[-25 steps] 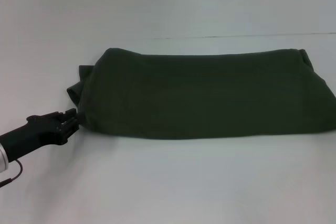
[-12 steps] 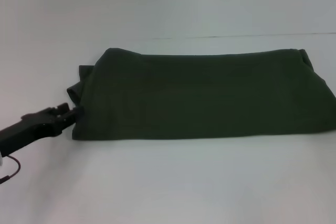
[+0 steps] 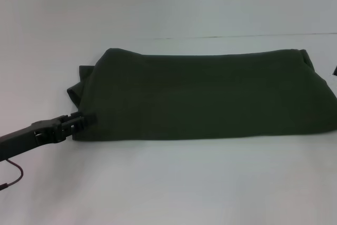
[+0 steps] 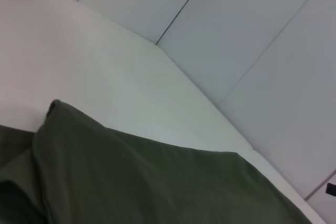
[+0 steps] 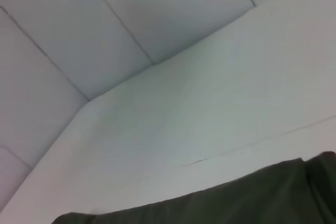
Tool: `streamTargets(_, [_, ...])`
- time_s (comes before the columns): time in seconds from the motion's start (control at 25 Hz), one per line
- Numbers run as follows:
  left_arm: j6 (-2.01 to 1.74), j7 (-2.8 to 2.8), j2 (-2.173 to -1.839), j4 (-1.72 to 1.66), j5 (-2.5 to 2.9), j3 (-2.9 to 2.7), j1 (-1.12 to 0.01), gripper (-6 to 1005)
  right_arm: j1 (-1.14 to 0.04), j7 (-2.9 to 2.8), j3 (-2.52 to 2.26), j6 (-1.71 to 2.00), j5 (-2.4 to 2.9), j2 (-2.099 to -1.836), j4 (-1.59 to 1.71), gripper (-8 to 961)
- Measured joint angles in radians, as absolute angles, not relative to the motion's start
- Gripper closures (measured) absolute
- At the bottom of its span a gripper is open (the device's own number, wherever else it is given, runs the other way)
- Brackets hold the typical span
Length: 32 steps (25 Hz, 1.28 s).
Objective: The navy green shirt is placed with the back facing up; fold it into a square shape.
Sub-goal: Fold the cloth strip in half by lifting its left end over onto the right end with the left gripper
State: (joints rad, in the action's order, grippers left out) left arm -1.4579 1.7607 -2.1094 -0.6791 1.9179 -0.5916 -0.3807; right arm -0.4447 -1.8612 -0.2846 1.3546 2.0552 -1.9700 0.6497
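Note:
The navy green shirt [image 3: 210, 96] lies on the white table [image 3: 184, 183], folded into a long band running left to right, plain side up. A sleeve bunches out at its left end [image 3: 79, 80]. My left gripper [image 3: 84, 119] reaches in from the left and sits at the shirt's near left corner, above the cloth. The left wrist view shows the shirt [image 4: 157, 182] close below, and the right wrist view shows its far edge [image 5: 236, 203]. Only a dark sliver of my right gripper [image 3: 335, 70] shows at the right edge, beside the shirt's right end.
White wall panels [image 3: 168, 3] rise behind the table's far edge. A thin dark cable [image 3: 16, 175] hangs under my left arm at the near left. The shirt's right end runs to the edge of the head view.
My left gripper drew back to the left off the shirt's corner, then moved right again and now reaches over the near left corner. The shirt has barely shifted.

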Motion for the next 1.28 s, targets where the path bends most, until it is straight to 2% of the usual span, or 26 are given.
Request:
streamTargets(0.28, [-1.467,1.802,-2.115,-0.679,1.929,-0.598,-0.381,338,-0.457,-1.815,-0.288,1.387,2.056,-1.977,0.647,179])
streamTargets(0.48, [-1.480,1.900,-2.111,-0.681,1.956,-0.604,-0.384,227,-0.461,-1.809,-0.288,1.386,2.056,-1.980,0.646,22])
streamTargets(0.72, [-1.481,2.021,-2.095,-0.689,1.993,-0.604,-0.397,120,-0.462,-1.810,-0.287,1.382,2.056,-1.980,0.647,24])
streamTargets(1.28, [-1.398,2.172,-2.077,-0.652,2.121,-0.605,-0.465,126,-0.478,-1.816,-0.287,1.378,2.059,-1.980,0.646,26])
